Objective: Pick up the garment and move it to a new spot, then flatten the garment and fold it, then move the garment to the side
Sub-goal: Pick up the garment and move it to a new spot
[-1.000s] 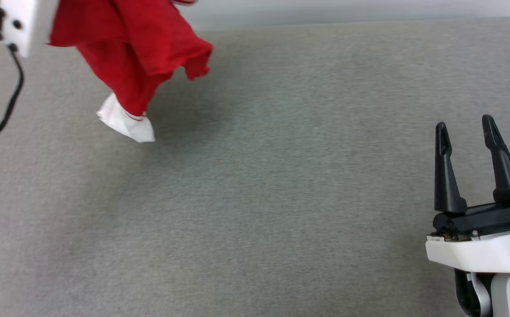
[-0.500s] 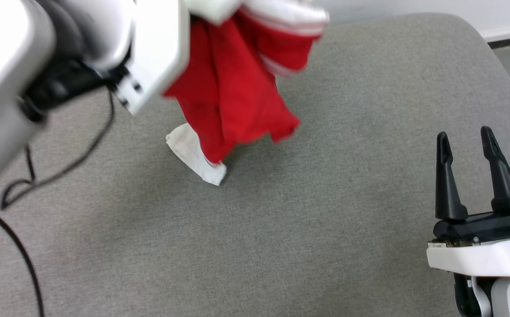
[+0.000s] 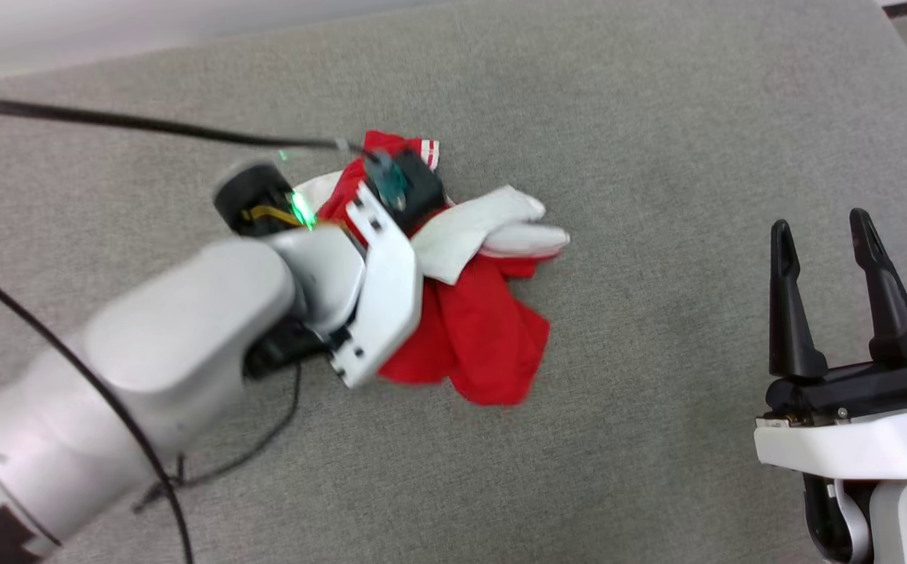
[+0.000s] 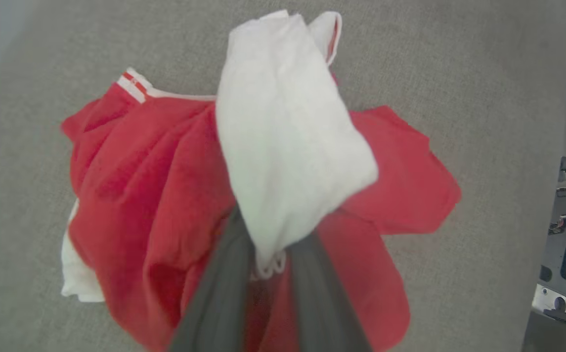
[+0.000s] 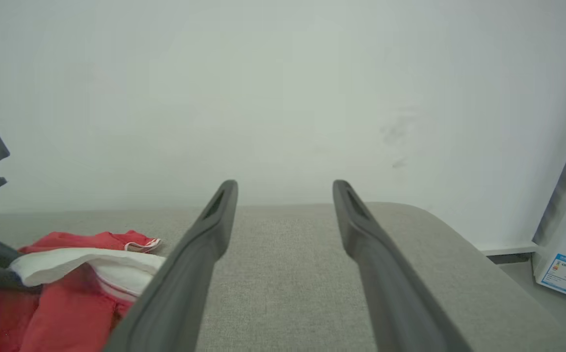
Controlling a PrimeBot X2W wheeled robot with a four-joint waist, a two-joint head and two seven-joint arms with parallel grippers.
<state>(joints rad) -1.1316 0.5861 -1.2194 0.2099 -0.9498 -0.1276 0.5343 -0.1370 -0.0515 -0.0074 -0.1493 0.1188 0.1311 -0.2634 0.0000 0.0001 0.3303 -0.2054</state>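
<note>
The left gripper (image 4: 269, 254) clamps a white sleeve of the garment (image 3: 481, 337), which lies crumpled on the grey padded surface (image 3: 696, 141). The right gripper (image 3: 821, 223) hovers well apart, fingers spread and empty.

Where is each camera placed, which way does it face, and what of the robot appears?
Head view: on the head, facing down at the grey surface; shows the left arm, the garment, the open right gripper.
Left wrist view: on that wrist, looking down along the left gripper, shut on the garment's white sleeve.
Right wrist view: on that wrist, facing level toward a pale wall, between its own open fingers.
Shared: all three see the garment.
</note>
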